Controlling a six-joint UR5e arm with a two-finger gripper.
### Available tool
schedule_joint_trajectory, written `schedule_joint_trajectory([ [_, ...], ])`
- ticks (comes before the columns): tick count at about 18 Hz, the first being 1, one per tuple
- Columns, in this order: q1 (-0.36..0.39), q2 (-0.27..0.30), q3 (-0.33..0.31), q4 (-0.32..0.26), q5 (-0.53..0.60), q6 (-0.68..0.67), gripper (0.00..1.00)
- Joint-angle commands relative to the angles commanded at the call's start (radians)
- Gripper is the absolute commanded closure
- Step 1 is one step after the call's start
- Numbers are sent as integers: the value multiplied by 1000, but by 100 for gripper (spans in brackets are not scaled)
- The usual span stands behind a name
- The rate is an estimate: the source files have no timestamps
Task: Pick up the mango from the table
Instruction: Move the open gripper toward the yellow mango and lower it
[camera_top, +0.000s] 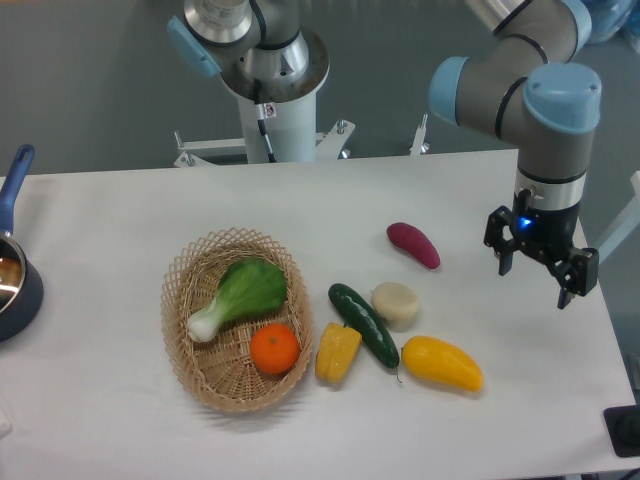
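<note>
Fruit and vegetables number seven, taking the basket (185, 345) as landmark: inside it lie one bok choy (240, 296) and one round orange (275, 349); just right of it sits one lobed yellow pepper (338, 353), then one dark green cucumber (364, 324), one pale round slice (396, 304), and one purple sweet potato (413, 245) farther up and right. The mango (441, 363), smooth, glossy, yellow-orange and tapered, lies on the white bench (120, 210) well right of the basket, just past the cucumber's lower end. The basket is woven wicker, oval. One gripper (540, 273) hangs far right of the basket, above the bench, its two black fingers spread apart and holding nothing. One dark pot with a blue handle (14, 270) is cut off by the left edge
</note>
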Motion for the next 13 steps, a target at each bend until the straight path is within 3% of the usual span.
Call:
schedule_joint_trajectory([
  [11, -20, -24, -3, 18, 3, -9, 0],
  [13, -43, -38, -5, 52, 2, -88, 0],
])
